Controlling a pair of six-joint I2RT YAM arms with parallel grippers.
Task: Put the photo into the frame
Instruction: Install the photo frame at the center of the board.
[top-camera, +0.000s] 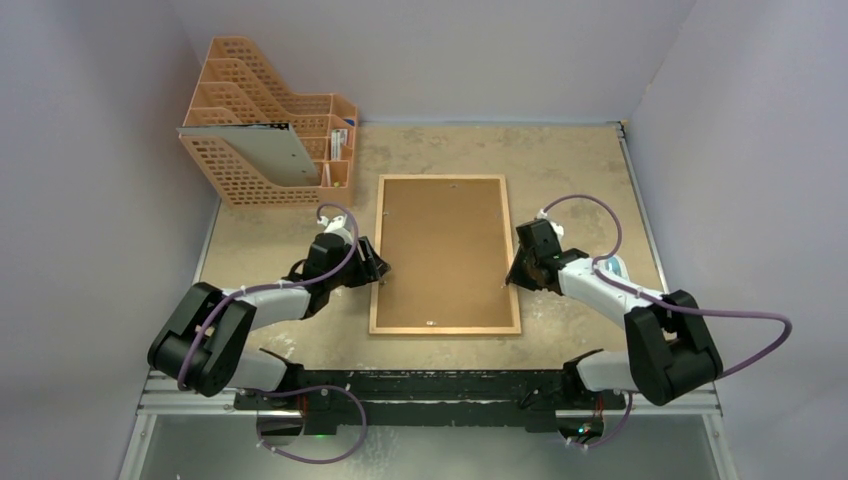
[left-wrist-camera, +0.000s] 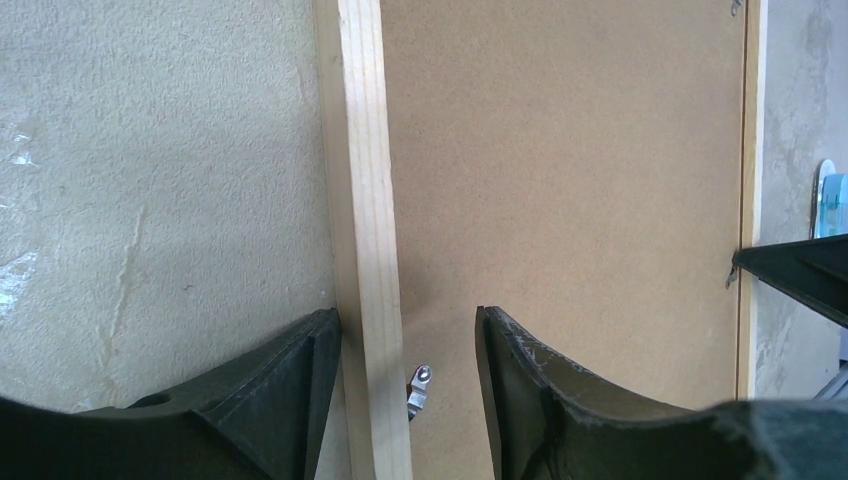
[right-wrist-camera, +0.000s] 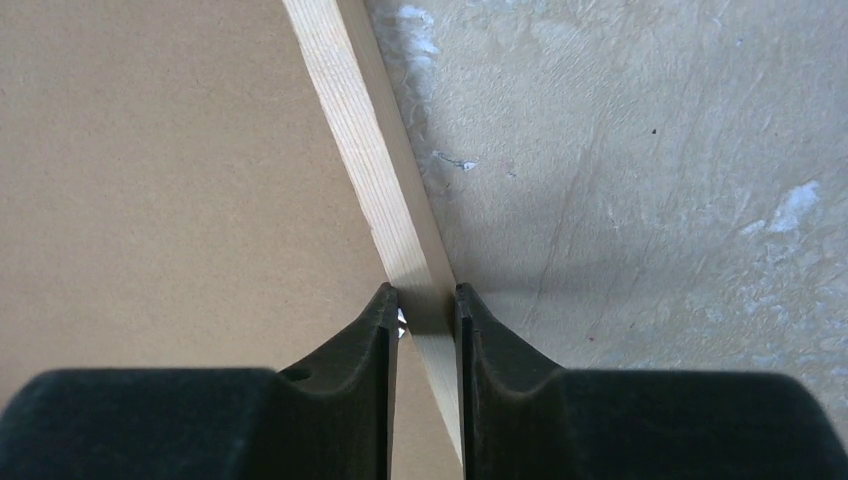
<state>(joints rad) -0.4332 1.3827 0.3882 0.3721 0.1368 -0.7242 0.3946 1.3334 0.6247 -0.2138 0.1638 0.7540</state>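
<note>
The frame (top-camera: 445, 329) lies flat mid-table with its back up, and the brown hardboard backing (top-camera: 445, 250) fills it. The photo is hidden. My left gripper (top-camera: 378, 268) is open and straddles the frame's left rail (left-wrist-camera: 365, 200), one finger on the table side and one over the backing (left-wrist-camera: 560, 180). A small metal clip (left-wrist-camera: 419, 388) sits between its fingers. My right gripper (top-camera: 512, 278) is shut on the frame's right rail (right-wrist-camera: 365, 150); in the right wrist view (right-wrist-camera: 425, 298) its fingers pinch the wood from both sides.
An orange plastic file rack (top-camera: 230, 80) stands at the back left with a grey sheet (top-camera: 275, 150) leaning in it. A small pale blue-and-white object (top-camera: 612, 266) lies by the right arm. Walls close in the table on three sides.
</note>
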